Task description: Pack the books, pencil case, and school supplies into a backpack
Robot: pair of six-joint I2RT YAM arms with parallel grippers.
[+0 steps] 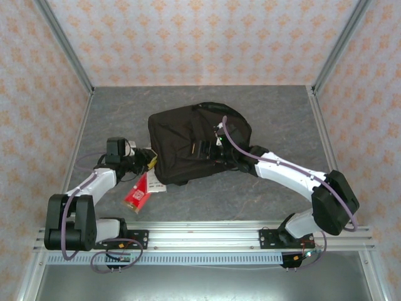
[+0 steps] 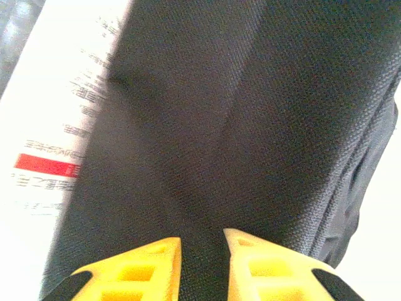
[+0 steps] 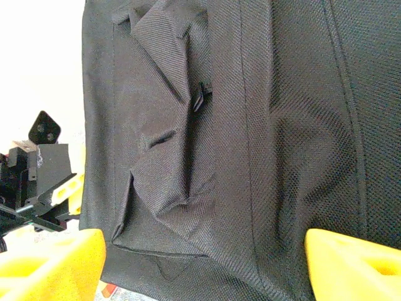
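Backpack (image 1: 194, 141) over white-and-red card (image 2: 50, 125), red packet (image 1: 136, 195) beside

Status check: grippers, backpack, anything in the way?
Left gripper part open at backpack edge. Right gripper open over its front. Red packet, white-and-red card outside, by that edge.

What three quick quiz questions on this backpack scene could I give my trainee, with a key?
1. True or false: the right gripper stands wide open over the backpack.
2. Which lies on the table by the backpack? A red packet, B mug, C banana.
3. Fill in: the white-and-red card is partly hidden by the ___.
Key: 1 true; 2 A; 3 backpack.
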